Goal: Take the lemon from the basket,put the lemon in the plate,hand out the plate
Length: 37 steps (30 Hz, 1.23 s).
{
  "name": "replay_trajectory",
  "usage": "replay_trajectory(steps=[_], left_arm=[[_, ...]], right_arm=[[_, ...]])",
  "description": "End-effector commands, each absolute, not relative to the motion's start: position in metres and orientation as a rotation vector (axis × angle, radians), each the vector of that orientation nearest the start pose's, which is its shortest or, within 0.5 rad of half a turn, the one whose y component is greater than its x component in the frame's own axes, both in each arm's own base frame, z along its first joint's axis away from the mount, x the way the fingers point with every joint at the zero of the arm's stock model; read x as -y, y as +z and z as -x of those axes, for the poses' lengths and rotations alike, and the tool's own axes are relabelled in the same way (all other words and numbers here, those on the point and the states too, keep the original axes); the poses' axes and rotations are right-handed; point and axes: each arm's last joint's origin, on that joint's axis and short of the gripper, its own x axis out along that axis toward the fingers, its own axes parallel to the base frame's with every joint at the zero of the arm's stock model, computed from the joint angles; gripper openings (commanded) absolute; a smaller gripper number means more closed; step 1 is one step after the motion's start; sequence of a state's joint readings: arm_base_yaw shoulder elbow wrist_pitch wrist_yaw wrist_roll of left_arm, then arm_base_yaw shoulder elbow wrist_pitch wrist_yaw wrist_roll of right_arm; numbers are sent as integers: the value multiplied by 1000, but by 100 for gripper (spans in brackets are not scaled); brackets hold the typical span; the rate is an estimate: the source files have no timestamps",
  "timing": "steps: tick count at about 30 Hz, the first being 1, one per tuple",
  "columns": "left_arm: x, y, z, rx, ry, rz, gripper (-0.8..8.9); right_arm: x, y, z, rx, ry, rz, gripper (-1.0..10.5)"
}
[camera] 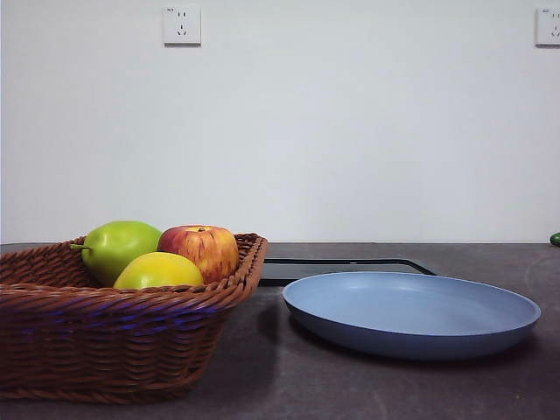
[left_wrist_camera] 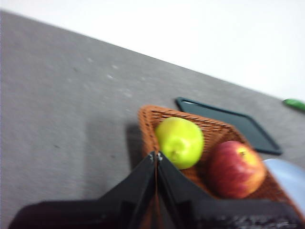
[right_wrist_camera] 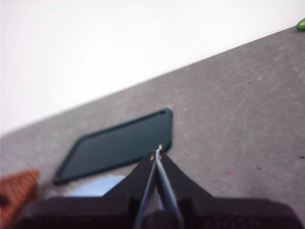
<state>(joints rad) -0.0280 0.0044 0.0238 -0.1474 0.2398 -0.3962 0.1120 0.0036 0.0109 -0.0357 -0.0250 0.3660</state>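
The lemon point(camera: 157, 270) lies at the front of the wicker basket point(camera: 105, 341), in front of a green pear-like fruit point(camera: 118, 247) and a red-yellow apple point(camera: 201, 249). The grey-blue plate point(camera: 411, 313) sits empty to the basket's right. No arm shows in the front view. My left gripper point(left_wrist_camera: 156, 155) is shut and empty, short of the basket point(left_wrist_camera: 152, 119); its view shows the green fruit point(left_wrist_camera: 180, 142) and the apple point(left_wrist_camera: 235, 168), and its jaws hide the lemon. My right gripper point(right_wrist_camera: 157, 151) is shut and empty, short of the plate point(right_wrist_camera: 95, 187).
A flat black tray point(camera: 341, 267) lies behind the plate; it also shows in the left wrist view point(left_wrist_camera: 228, 121) and the right wrist view point(right_wrist_camera: 119, 143). A small green thing point(camera: 555, 238) lies at the far right table edge. A white wall stands behind the table.
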Motion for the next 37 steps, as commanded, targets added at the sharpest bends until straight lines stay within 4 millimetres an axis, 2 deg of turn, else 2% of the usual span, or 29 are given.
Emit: replay_trajectory(steps=[1, 6, 10, 14, 18, 22, 26, 29, 32, 37], left_arm=[[10, 159, -95, -171, -263, 513, 8], [10, 173, -92, -134, -283, 543, 8], [10, 198, -86, -155, -262, 517, 8], [10, 227, -86, -212, -254, 422, 8], [10, 257, -96, -264, -253, 334, 8], [11, 285, -112, -347, -258, 298, 8], [14, 309, -130, -420, -345, 271, 16], [15, 324, -141, -462, -379, 278, 130], [17, 336, -148, -502, -385, 282, 257], [22, 345, -151, -543, -409, 280, 275]], right_arm=[[-12, 168, -96, -13, 139, -482, 11], [-12, 179, -94, -16, 155, -580, 5], [-12, 194, -88, -113, 143, -556, 5], [-11, 218, -86, -168, 132, -477, 6], [-12, 249, -89, -207, 130, -377, 6], [-13, 281, -97, -268, 126, -299, 6], [-14, 310, -112, -370, 119, -244, 6], [-16, 327, -125, -449, 121, -181, 11], [-18, 336, -140, -529, 136, -117, 37], [-22, 332, -165, -621, 188, -89, 260]])
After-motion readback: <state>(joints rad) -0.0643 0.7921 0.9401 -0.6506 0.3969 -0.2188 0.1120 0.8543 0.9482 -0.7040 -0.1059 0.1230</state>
